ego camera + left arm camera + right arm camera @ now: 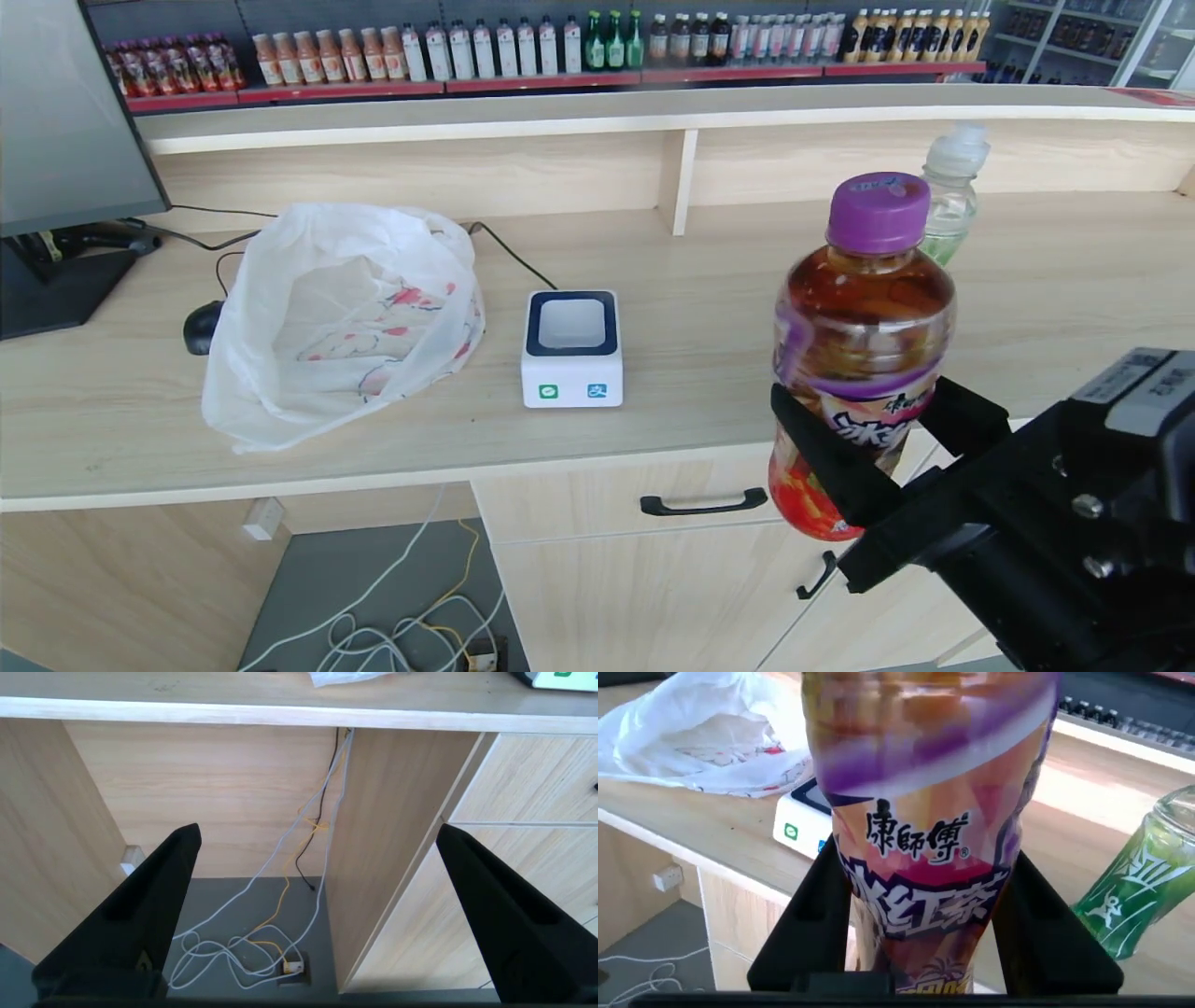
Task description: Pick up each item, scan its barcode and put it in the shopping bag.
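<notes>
We record a purple-capped clear plastic bottle of amber tea, upright at lower right, pinched in mid-air at its label by the right gripper; the left gripper has jaws spread.

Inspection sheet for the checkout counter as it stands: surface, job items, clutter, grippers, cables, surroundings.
Surface: wooden counter, nothing spilled that I can see.
Job's things: tea bottle with purple cap, upright and held off the counter; green bottle standing on the counter behind it; scanner mid-counter; shopping bag lying open to the scanner's left.
Clutter: mouse and monitor at the left end.
Grippers: right gripper shut on the tea bottle; left gripper open, below counter level, holding nothing.
Cables: scanner cable runs back across the counter; loose floor cables lie under it.
Surroundings: drink shelves behind; drawer handle below.
</notes>
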You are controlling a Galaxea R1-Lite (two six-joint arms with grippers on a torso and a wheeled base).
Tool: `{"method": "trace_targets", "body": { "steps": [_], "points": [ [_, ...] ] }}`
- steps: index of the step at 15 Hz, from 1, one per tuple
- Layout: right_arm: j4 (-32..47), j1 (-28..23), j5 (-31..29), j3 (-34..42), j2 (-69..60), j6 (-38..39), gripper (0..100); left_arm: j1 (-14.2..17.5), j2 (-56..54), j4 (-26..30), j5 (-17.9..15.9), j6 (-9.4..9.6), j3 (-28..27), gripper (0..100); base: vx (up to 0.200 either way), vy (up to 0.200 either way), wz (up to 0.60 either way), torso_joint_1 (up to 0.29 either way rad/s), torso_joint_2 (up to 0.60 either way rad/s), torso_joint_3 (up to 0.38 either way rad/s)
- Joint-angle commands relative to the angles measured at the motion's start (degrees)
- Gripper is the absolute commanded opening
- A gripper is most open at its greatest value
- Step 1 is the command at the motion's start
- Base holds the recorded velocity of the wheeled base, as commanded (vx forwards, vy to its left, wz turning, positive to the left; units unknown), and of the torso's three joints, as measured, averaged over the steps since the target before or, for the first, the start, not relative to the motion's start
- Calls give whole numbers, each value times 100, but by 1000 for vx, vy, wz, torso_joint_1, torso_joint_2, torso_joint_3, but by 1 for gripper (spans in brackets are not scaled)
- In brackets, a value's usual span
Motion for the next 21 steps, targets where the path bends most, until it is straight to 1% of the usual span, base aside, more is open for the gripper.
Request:
{"method": "trace_targets", "body": {
  "steps": [1,2,4,6,8,13,14,15,18,21],
  "points": [
    [-265,317,13,-65,357,-374,0,4,-2,-1,2,2,0,100,0,0,0,0,0,0],
    [-432,440,13,-21,489,-620,0,4,-2,-1,2,2,0,100,0,0,0,0,0,0],
    [-432,748,13,49,542,-884,0,4,-2,-1,-6,2,0,100,0,0,0,0,0,0],
    [-432,853,21,67,542,-1473,0,4,-2,-1,2,2,0,100,0,0,0,0,0,0],
    [-432,1038,21,84,550,-1675,0,4,-2,-1,-6,2,0,100,0,0,0,0,0,0],
    [-432,1425,21,234,542,-2967,0,4,-2,-1,2,2,0,100,0,0,0,0,0,0],
    [-432,1433,21,234,542,-3002,0,4,-2,-1,2,2,0,100,0,0,0,0,0,0],
    [-432,1627,21,234,542,-3398,0,4,-2,-1,2,2,0,100,0,0,0,0,0,0],
    [-432,1671,65,304,498,-4030,0,4,-2,-1,-6,2,0,100,0,0,0,0,0,0],
    [-432,1671,355,304,436,-4610,0,4,-2,-1,2,2,0,100,0,0,0,0,0,0]
  ]
}}
